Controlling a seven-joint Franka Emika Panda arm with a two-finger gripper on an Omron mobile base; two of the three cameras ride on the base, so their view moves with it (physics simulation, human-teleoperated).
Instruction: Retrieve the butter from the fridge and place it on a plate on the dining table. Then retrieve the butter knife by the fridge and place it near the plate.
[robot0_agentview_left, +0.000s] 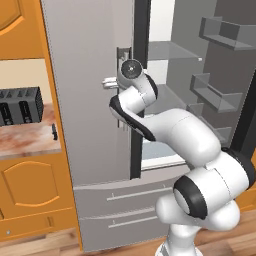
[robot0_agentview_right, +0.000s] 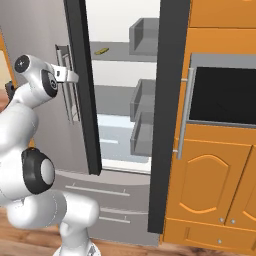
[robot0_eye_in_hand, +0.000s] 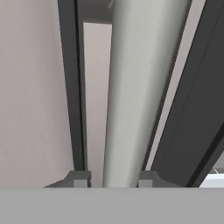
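The grey steel fridge (robot0_agentview_left: 85, 60) has its right door (robot0_agentview_right: 167, 115) swung wide open and its left door shut. On an upper shelf inside lies the butter (robot0_agentview_right: 101, 50), a tiny yellowish block. My gripper (robot0_agentview_left: 109, 82) (robot0_agentview_right: 70, 76) is at the left door's vertical bar handle (robot0_eye_in_hand: 131, 87). That bar runs between my two fingertips (robot0_eye_in_hand: 78, 177), and the gripper (robot0_eye_in_hand: 113, 178) is open around it. A thin dark sliver, the butter knife (robot0_agentview_left: 54, 131), sits on the marbled counter just left of the fridge. The plate and the dining table are out of view.
A black toaster (robot0_agentview_left: 20, 106) stands on the narrow marbled counter (robot0_agentview_left: 25, 140) over orange cabinets. Right of the fridge, a dark built-in oven (robot0_agentview_right: 222, 95) sits in orange cabinetry. Grey door bins (robot0_agentview_left: 220, 35) line the open door. Two drawers (robot0_agentview_left: 125, 205) close the fridge's bottom.
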